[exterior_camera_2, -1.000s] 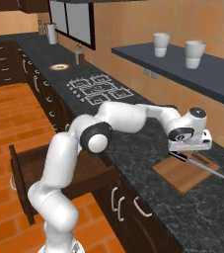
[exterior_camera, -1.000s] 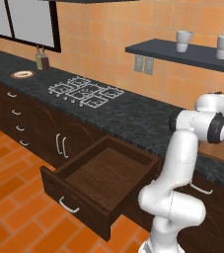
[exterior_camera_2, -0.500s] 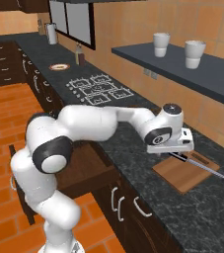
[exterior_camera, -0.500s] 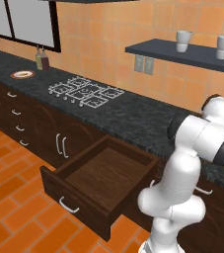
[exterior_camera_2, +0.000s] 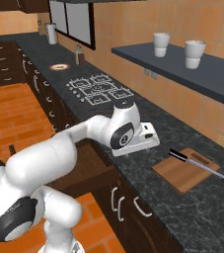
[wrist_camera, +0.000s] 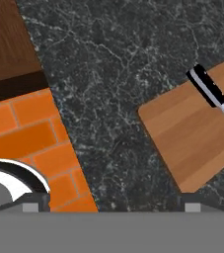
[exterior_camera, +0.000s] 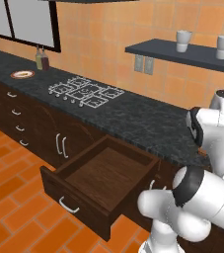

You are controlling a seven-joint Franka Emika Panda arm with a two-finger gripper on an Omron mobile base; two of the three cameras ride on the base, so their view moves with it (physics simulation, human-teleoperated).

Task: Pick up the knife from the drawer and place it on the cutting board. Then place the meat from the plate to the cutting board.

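The knife [exterior_camera_2: 196,163] lies free on the cutting board [exterior_camera_2: 180,174], black handle [wrist_camera: 206,85] toward the stove, slim blade running off the board's far edge. My gripper [wrist_camera: 113,207] is open and empty, hovering over the dark counter just left of the board [wrist_camera: 192,143]. Its two fingertips [wrist_camera: 34,205] stand far apart. The drawer [exterior_camera: 103,180] is pulled open, and I see nothing on its brown floor. Far down the counter sits the plate [exterior_camera_2: 53,67] with the small orange-tan meat [exterior_camera_2: 60,66] on it; the plate [exterior_camera: 22,74] also shows at the left.
A gas hob [exterior_camera_2: 99,89] lies between the plate and the board. A wall shelf [exterior_camera_2: 182,64] carries two white cups above the counter. Bottles [exterior_camera: 41,61] stand near the window. The counter edge and orange floor [wrist_camera: 34,143] lie below my hand.
My hand has drawn back from above the cutting board toward the hob side, still open. The knife stays on the board.
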